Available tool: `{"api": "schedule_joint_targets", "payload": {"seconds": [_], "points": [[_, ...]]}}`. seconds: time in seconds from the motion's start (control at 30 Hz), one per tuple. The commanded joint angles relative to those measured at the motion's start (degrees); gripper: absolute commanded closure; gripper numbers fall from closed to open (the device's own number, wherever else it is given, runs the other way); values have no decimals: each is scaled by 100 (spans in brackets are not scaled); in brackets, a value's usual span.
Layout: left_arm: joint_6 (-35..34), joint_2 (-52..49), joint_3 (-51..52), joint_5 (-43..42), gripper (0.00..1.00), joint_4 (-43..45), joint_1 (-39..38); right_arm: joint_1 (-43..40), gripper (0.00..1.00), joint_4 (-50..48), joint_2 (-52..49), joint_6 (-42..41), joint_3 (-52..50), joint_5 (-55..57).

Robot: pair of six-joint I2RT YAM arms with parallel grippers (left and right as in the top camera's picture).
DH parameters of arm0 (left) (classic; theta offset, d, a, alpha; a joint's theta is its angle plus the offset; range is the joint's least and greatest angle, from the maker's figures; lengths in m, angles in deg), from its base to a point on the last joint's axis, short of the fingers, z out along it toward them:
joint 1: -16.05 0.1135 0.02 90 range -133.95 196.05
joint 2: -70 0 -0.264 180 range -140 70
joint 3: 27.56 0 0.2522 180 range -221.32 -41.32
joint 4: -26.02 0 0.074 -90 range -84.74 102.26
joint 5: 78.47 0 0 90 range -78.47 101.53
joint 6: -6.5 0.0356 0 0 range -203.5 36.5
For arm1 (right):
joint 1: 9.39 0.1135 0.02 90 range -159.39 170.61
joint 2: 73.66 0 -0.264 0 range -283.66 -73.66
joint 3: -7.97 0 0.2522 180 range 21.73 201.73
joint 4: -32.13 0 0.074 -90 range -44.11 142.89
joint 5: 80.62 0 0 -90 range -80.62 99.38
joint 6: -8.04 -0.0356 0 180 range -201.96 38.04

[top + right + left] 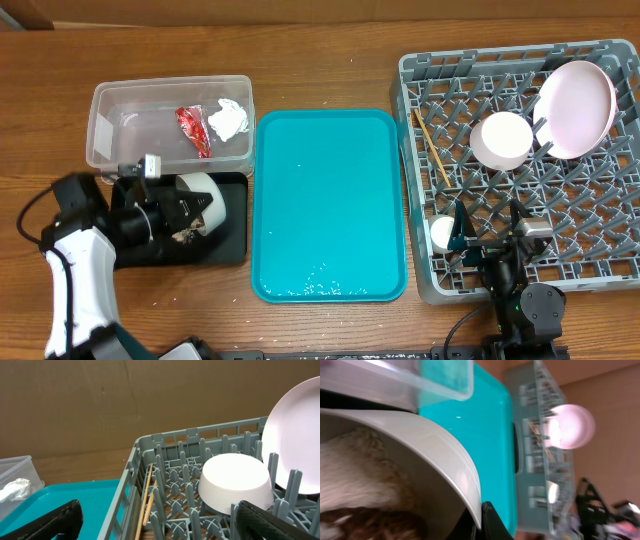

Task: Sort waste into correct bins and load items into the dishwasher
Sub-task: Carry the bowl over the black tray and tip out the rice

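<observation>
- Spill risk: at lower left of the overhead view, the left claw [183,210] is clamped on the rim of a tipped white bowl [203,193] over the black tray [235,232]. Rice [355,470] and brown scraps [370,522] sit inside. A thin rim hold could slip, or food could slide past the tray's edge onto the table [330,50].
- Clear tub [110,110], upper left: holds the red wrapper [192,130] and the white napkin [228,120]. Rice tipped here would likely be missorted.
- Teal tray [330,200], centre: carries no dishes.
- Dish rack [580,270], right side: holds a plate [575,108] on edge, an upturned pinkish bowl [502,140], chopsticks [432,148] and a small cup [442,233].
- Right claw [488,232], over the rack's lower edge, is spread wide and holds nothing.
</observation>
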Motion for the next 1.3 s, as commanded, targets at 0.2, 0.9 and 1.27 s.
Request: {"api": "schedule_joint_targets", "payload": {"seconds": [0.2, 0.9, 1.27], "points": [[2039, -863, 896, -2811, 96, 79, 520, -22, 0, -39, 48, 22, -57, 2], [1333, -870, 903, -3064, 96, 9, 1449, -22, 0, -39, 48, 22, -57, 2], [1814, -820, 822, -2719, 96, -623, 964, -22, 0, -39, 48, 22, -57, 2]]}}
